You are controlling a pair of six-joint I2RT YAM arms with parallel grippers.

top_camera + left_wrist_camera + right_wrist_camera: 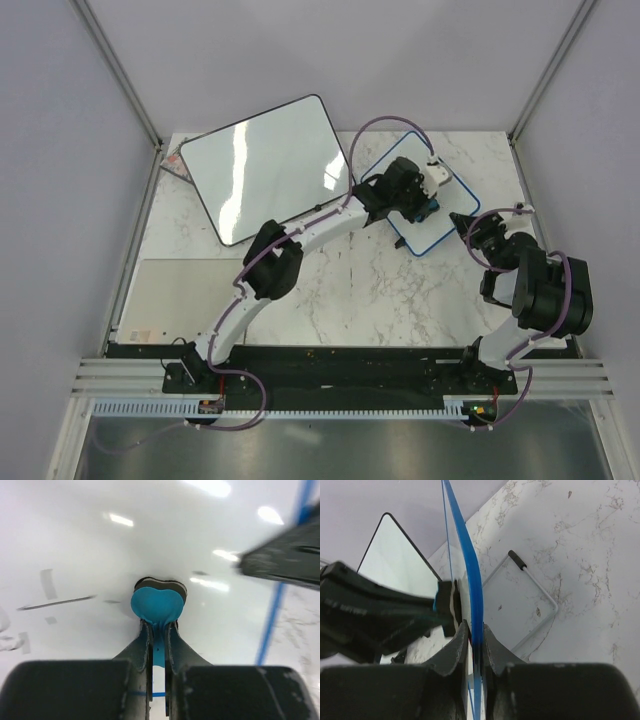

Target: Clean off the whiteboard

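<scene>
The blue-framed whiteboard (458, 203) lies at the back right of the table, partly under my left gripper (425, 205). The left gripper (158, 625) is shut on a blue eraser (157, 602) with a dark felt pad and presses it against the white board face (100, 545). Faint grey streaks (55, 601) show on the board to the eraser's left. My right gripper (478, 232) is shut on the board's blue frame (470, 570), which runs edge-on between its fingers (474, 630). It also shows in the left wrist view as a dark blurred shape (285, 562).
The larger black-framed whiteboard (268, 165) leans at the back left, over a small item (175, 162). A pale grey sheet (175, 295) lies at the front left. A white wire stand (535, 587) rests on the marble under the blue-framed board.
</scene>
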